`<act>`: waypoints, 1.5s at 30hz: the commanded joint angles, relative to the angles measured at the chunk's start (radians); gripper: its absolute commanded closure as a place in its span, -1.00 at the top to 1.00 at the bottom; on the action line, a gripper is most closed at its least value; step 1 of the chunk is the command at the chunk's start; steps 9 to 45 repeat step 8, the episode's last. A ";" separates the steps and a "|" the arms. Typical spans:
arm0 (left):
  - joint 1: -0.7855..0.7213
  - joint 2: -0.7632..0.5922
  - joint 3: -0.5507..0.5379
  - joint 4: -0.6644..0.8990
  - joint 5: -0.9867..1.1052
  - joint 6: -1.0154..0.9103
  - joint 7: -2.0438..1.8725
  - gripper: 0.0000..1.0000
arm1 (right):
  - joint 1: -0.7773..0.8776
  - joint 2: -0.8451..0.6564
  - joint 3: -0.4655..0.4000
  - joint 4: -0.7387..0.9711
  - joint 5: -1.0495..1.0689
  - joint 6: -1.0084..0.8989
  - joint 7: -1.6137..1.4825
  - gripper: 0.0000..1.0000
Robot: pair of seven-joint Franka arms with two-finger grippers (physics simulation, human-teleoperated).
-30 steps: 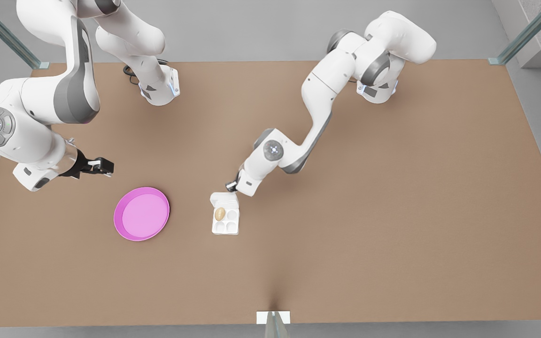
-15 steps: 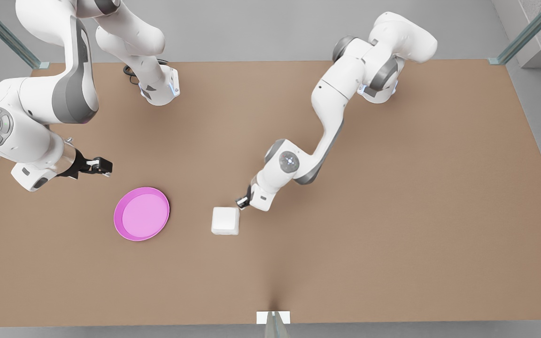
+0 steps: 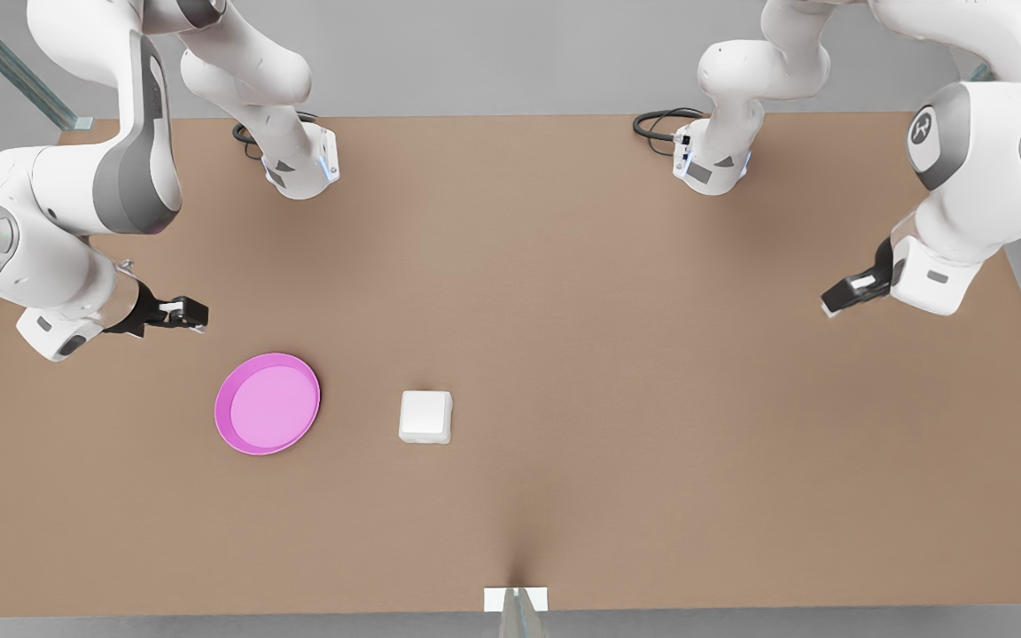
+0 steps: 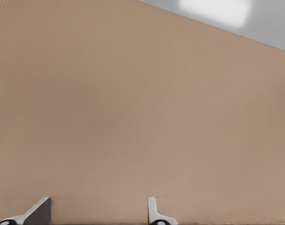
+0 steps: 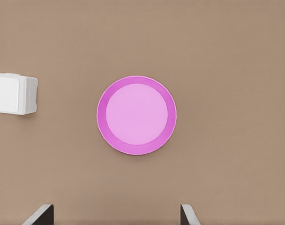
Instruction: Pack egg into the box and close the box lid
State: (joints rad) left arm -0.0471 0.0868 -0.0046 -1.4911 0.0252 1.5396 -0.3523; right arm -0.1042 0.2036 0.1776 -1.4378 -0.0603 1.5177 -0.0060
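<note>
Box (image 3: 426,416) smooth white, lid down | plate (image 3: 268,403) round pink | left tool (image 3: 840,294), right tool (image 3: 184,313) apart

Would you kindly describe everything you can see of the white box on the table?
The box is a small white square carton with rounded corners, plain and smooth, plastic or foam by its look. The box lid is shut flat over the base, hiding the inside. It rests level on the brown table, to the front view's right of the pink plate and apart from it. Nothing but the table touches it.
</note>
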 commanded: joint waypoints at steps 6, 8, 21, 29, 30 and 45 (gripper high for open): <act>-0.013 0.047 0.000 -0.003 0.033 -0.059 0.751 1.00 | -0.002 -0.001 0.000 0.000 0.000 -0.002 -0.005 1.00; -0.011 0.060 0.000 -0.003 0.035 -0.059 0.751 1.00 | -0.003 -0.001 0.000 0.000 0.000 -0.002 -0.006 1.00; -0.011 0.060 0.000 -0.003 0.035 -0.059 0.751 1.00 | -0.003 -0.001 0.000 0.000 0.000 -0.002 -0.006 1.00; -0.011 0.060 0.000 -0.003 0.035 -0.059 0.751 1.00 | -0.003 -0.001 0.000 0.000 0.000 -0.002 -0.006 1.00; -0.011 0.060 0.000 -0.003 0.035 -0.059 0.751 1.00 | -0.003 -0.001 0.000 0.000 0.000 -0.002 -0.006 1.00; -0.011 0.060 0.000 -0.003 0.035 -0.059 0.751 1.00 | -0.003 -0.001 0.000 0.000 0.000 -0.002 -0.006 1.00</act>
